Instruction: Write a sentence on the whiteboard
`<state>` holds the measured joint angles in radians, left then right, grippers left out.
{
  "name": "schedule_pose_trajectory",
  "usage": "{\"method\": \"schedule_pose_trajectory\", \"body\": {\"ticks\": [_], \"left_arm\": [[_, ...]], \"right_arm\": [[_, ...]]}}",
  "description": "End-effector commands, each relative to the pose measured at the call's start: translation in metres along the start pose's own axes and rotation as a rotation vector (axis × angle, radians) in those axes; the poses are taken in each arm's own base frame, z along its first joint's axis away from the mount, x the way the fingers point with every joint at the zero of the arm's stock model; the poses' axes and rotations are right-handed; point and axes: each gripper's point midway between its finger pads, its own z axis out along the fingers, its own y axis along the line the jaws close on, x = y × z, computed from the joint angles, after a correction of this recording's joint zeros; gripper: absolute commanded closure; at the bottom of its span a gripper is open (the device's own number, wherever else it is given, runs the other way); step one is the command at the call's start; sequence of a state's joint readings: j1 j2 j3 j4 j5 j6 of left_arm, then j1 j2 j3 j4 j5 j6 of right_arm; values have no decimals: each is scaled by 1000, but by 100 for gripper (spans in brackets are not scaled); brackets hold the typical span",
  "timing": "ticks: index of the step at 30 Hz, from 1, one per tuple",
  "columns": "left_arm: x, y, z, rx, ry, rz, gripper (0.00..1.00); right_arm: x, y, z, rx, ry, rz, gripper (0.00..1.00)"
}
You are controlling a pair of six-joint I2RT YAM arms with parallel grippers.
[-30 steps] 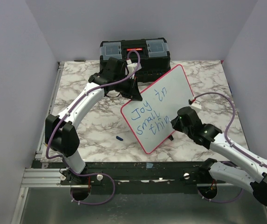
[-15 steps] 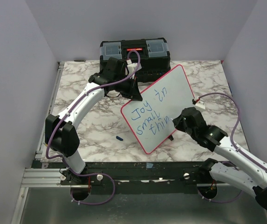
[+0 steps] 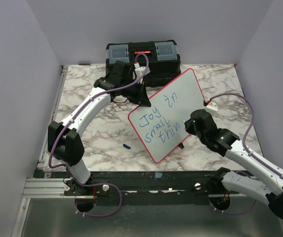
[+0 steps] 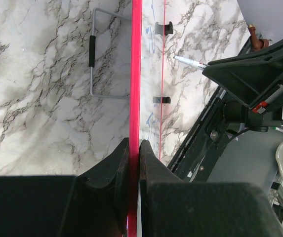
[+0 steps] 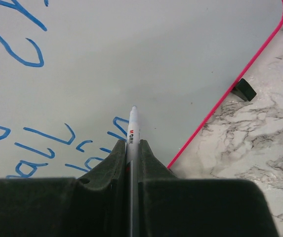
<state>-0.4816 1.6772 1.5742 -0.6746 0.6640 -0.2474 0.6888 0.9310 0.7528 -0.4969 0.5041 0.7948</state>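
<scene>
The whiteboard (image 3: 173,106), white with a red-pink rim, stands tilted in the middle of the table and bears blue writing "Joy in small thin". My left gripper (image 3: 142,96) is shut on its upper left rim (image 4: 134,98), seen edge-on in the left wrist view. My right gripper (image 3: 186,127) is shut on a white marker (image 5: 132,129); its tip is just off the board face beside the last blue strokes (image 5: 119,129). The marker also shows in the left wrist view (image 4: 190,62).
A black toolbox (image 3: 142,54) sits at the back behind the board. A small blue cap (image 3: 127,146) lies on the marble table left of the board's lower corner. The board's wire stand (image 4: 94,64) and black feet (image 5: 243,90) rest on the table.
My right gripper shifted a little right and back along the end of the third line with the marker. My left gripper and the board have not moved.
</scene>
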Motion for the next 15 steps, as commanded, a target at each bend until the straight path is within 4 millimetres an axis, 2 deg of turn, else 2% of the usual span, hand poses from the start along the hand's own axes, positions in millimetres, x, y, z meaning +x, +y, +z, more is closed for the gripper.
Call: {"method": "schedule_pose_trajectory", "body": {"ticks": [1, 5, 15], "left_arm": [[-3, 0, -4, -27, -21, 77, 100], [-4, -1, -4, -25, -22, 78, 100], [-3, 1, -4, -29, -18, 78, 100]], "right_arm": [[-24, -5, 2, 51, -60, 2, 99], [-27, -9, 9, 58, -54, 2, 99], [-25, 0, 21, 26, -40, -2, 99]]}}
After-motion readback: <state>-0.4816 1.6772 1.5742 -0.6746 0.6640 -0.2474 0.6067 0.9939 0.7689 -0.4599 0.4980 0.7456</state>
